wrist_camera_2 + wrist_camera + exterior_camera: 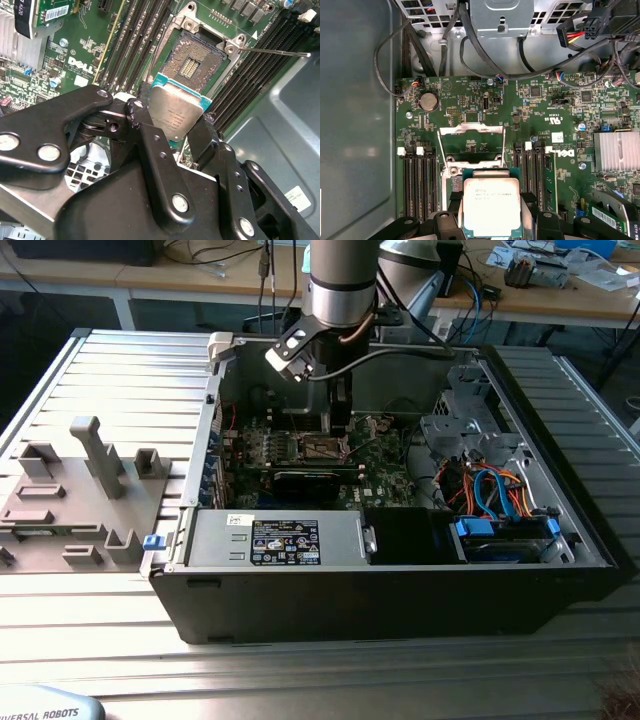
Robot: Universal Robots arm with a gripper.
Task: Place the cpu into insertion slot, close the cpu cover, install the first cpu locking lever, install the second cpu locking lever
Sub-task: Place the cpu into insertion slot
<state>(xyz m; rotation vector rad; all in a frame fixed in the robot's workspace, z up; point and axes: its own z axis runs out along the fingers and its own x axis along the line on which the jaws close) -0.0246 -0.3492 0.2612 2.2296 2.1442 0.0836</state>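
Open computer case (pixel 400 600), green motherboard (pixel 470 100) inside it, insertion slot (pixel 192 65) bare with contacts exposed. The gripper (pixel 172 120) hangs just over the slot, fingers (pixel 137 112) clamped on two opposite edges of the cpu (pixel 491 207), which is held flat, metal top toward the wrist cameras, not seated. The cpu cover (pixel 470 128) is swung up at the slot's side away from the gripper, and one thin lever (pixel 275 51) sticks out beside the slot.
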